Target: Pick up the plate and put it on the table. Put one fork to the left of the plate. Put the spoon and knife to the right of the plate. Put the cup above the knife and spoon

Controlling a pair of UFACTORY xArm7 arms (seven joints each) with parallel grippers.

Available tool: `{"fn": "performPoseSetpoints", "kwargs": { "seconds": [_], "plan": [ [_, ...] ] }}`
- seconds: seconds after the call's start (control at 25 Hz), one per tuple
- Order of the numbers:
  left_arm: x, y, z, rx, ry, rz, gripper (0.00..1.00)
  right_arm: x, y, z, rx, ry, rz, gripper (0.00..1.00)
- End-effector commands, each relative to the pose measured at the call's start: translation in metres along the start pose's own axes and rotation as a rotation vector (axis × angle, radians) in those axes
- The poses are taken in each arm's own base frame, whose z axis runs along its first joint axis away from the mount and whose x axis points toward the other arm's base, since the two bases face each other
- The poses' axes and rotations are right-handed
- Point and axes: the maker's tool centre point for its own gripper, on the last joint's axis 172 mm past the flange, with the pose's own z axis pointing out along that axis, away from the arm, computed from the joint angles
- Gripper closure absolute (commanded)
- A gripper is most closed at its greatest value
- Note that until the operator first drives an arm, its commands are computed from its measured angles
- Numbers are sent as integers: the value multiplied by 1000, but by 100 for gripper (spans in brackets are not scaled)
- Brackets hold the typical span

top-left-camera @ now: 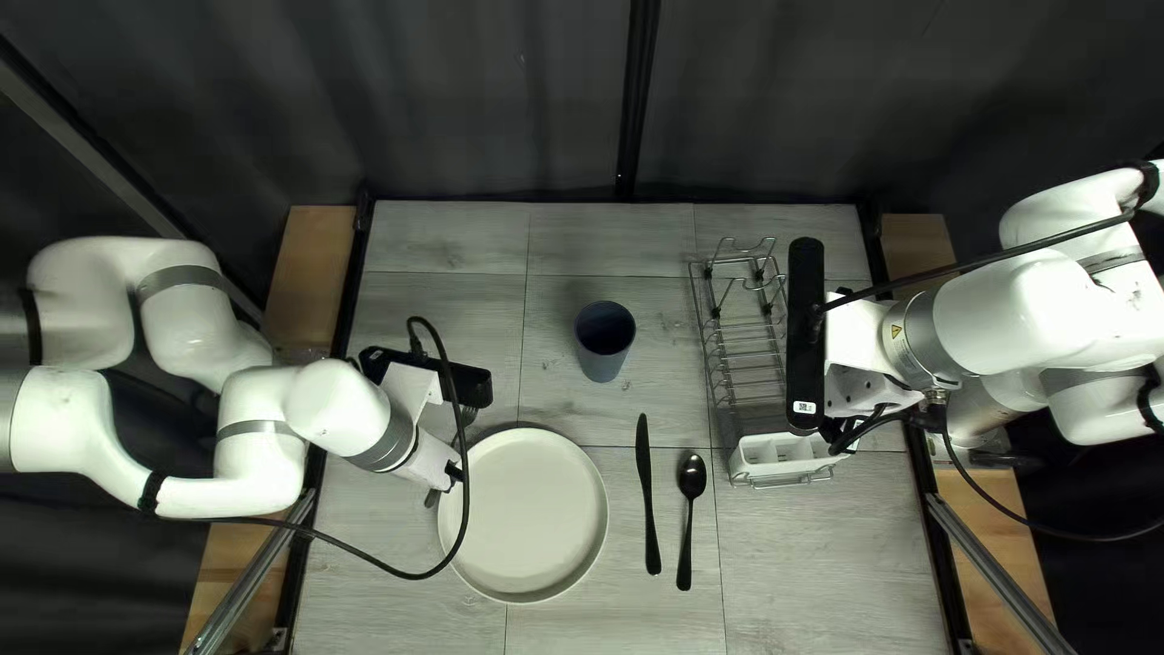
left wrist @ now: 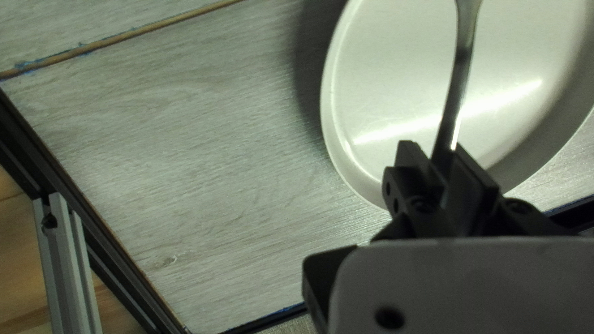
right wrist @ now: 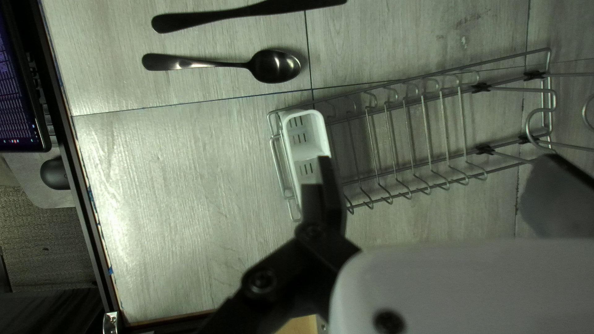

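Note:
My left gripper (top-left-camera: 451, 471) is over the left rim of the white plate (top-left-camera: 534, 516), partly hidden by its arm. In the left wrist view the left gripper (left wrist: 444, 158) is shut on the metal fork (left wrist: 461, 68), whose neck reaches out above the plate (left wrist: 396, 93); its tines are out of that view. A black knife (top-left-camera: 648, 491) and dark spoon (top-left-camera: 691, 476) lie side by side right of the plate. The dark blue cup (top-left-camera: 604, 346) stands farther back. My right gripper (top-left-camera: 846, 427) is by the rack; in its wrist view the right gripper (right wrist: 439, 179) is open, fingers wide apart.
A wire dish rack (top-left-camera: 742, 364) stands at the right of the table, with a white utensil holder (top-left-camera: 782, 455) at its near end. A black cable (top-left-camera: 464, 485) loops from my left arm across the plate. A screen (right wrist: 18, 93) is beyond the table edge.

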Motion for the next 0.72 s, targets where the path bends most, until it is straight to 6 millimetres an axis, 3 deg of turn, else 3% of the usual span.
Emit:
{"fn": "performPoseSetpoints", "kwargs": {
  "seconds": [0.04, 0.44, 0.72],
  "plan": [
    [-5, -10, 9, 14, 16, -35, 100, 0, 0, 0, 0, 0, 0, 0],
    [-15, -42, 34, 92, 42, -168, 100, 0, 0, 0, 0, 0, 0, 0],
    [-23, -52, 53, 102, 17, -193, 100, 0, 0, 0, 0, 0, 0, 0]
  ]
}}
